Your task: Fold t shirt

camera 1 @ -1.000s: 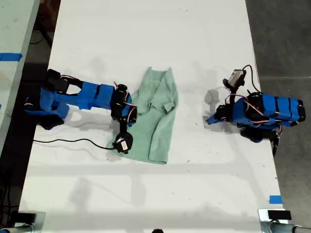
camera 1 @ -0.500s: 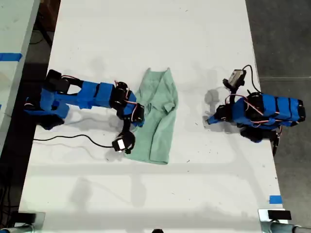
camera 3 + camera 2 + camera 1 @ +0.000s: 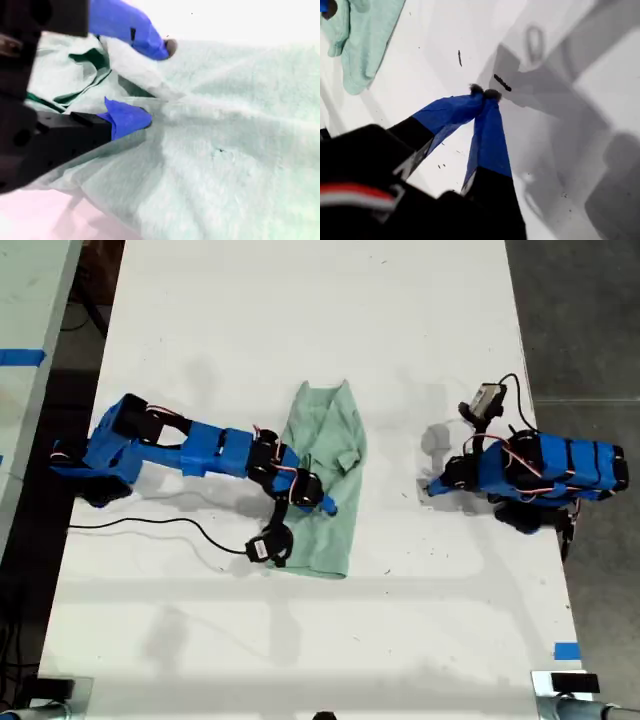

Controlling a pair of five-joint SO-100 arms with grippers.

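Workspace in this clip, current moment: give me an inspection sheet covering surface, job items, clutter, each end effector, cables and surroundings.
Surface: white table, a few small dark specks.
Job's things: t shirt, mint green, wrinkled, partly folded lengthwise, lying mid-table.
Clutter: nothing seen.
First end effector: my first gripper shut on nothing, over bare table towards the exterior view's right, apart from the shirt.
Second end effector: my second gripper open, over the shirt, one fingertip against the cloth.
Cables: black cable trailing across the table at the exterior view's left.
Surroundings: blue tape on the table edge; dark floor beyond.
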